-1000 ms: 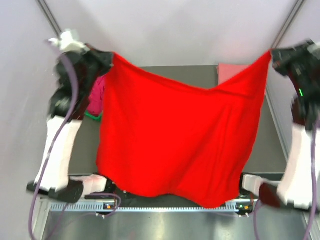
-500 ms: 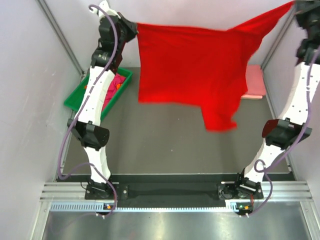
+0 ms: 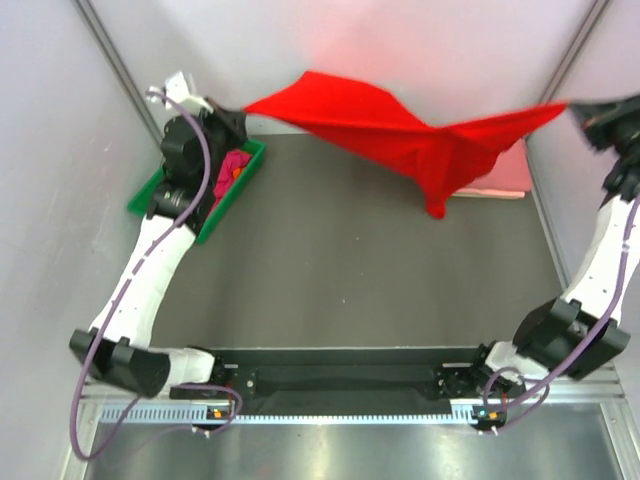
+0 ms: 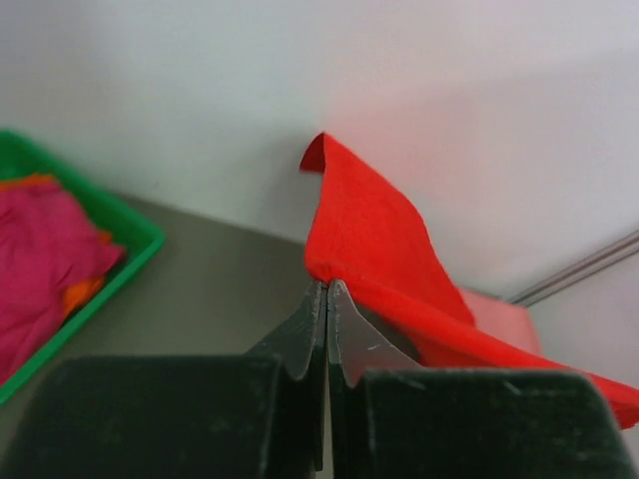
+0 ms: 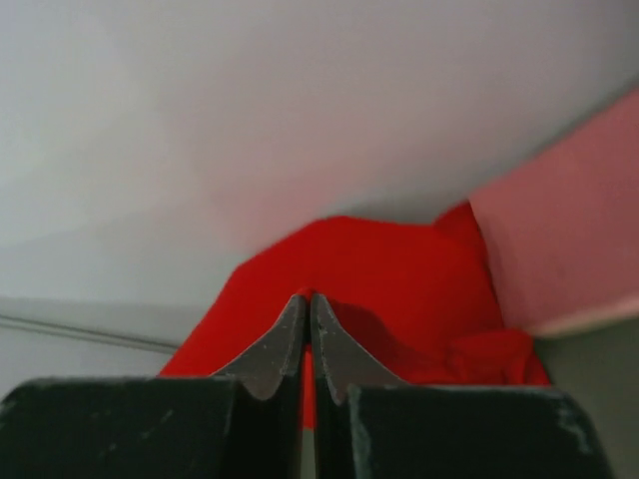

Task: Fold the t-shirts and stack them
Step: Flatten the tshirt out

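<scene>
A bright red t-shirt [image 3: 400,135] hangs stretched in the air across the back of the table, one part drooping toward the right. My left gripper [image 3: 240,113] is shut on its left corner; in the left wrist view the cloth [image 4: 374,239] rises from the closed fingertips [image 4: 326,287]. My right gripper [image 3: 580,107] is shut on the right corner; the right wrist view shows red cloth [image 5: 379,269] pinched at the tips [image 5: 307,297]. A folded salmon pink shirt [image 3: 505,170] lies flat at the back right, partly hidden by the red one. Magenta and orange shirts [image 3: 232,165] lie in the tray.
A green plastic tray [image 3: 160,190] sits at the back left, under my left arm. White walls close the back and sides. The dark table top [image 3: 350,280] runs to the metal rail at the near edge.
Both arms have swung the red shirt from hanging near the front to high at the back, and now lower; the shirt has gone from a hanging sheet to a flatter, stretched band.
</scene>
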`<act>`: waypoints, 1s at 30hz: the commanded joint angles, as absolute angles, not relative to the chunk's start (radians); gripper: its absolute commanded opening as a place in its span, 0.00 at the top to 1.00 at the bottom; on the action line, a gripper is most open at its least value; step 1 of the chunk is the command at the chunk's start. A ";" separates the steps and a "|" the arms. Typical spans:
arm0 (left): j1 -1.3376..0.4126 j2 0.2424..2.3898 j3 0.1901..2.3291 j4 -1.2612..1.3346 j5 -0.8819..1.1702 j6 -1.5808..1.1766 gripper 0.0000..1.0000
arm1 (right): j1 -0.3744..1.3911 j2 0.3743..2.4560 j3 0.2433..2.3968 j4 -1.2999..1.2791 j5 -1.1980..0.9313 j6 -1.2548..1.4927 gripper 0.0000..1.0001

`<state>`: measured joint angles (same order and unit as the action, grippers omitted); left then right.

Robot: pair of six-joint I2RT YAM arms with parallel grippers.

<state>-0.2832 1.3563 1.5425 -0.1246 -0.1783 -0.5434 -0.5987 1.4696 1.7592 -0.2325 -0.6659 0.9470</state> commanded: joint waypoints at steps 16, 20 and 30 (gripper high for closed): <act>-0.272 0.776 0.830 -0.572 -0.457 -0.675 1.00 | -0.416 0.764 0.746 -0.857 -0.252 0.523 1.00; -0.272 0.772 0.782 -0.604 -0.456 -0.718 1.00 | -0.373 0.718 0.749 -0.954 -0.178 0.480 1.00; -0.272 0.749 0.738 -0.704 -0.520 -0.865 1.00 | -0.299 0.658 0.741 -1.068 -0.067 0.503 1.00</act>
